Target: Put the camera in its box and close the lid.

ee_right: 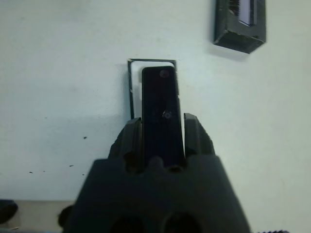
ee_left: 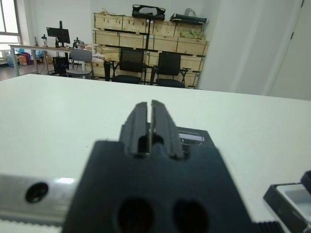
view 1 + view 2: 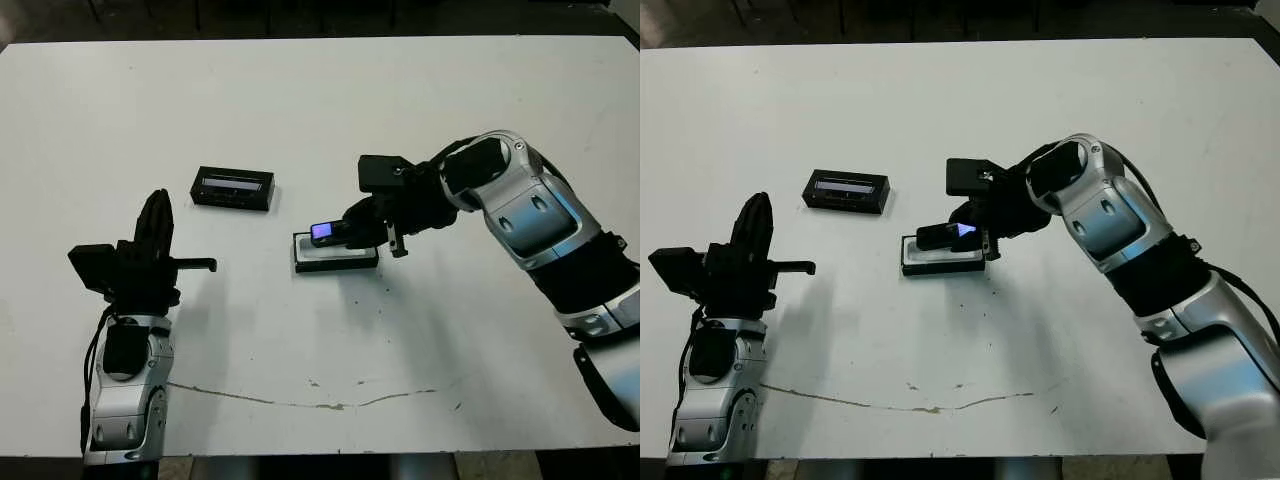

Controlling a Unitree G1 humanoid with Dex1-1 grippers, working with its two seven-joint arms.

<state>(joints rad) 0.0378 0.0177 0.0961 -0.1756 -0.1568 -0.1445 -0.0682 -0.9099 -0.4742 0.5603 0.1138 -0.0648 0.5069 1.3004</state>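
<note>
Nearest the head camera, the left gripper (image 3: 155, 215) stood at the bench's (image 3: 420, 330) near left edge, its fingers (image 2: 150, 124) pressed together on nothing and pointing away over the bench. Bare white surface lay all round it, and a wide open stretch ran along the near edge, marked only by a thin scuff line (image 3: 300, 400).

The lid (image 3: 233, 187) lay flat, window strip up, beyond the left gripper and well clear of the box (image 3: 335, 255). The far half of the bench was open to its dark back edge.

The right gripper (image 3: 365, 232) reached in from the right, its fingers (image 1: 130, 138) clamped on the sides of the camera (image 3: 325, 234). The camera sat over the box, lengthwise along it, its lit screen at the end towards the lid. The wrist view showed the box's white lining around the camera's free end. Whether the camera rested on the lining could not be told.
</note>
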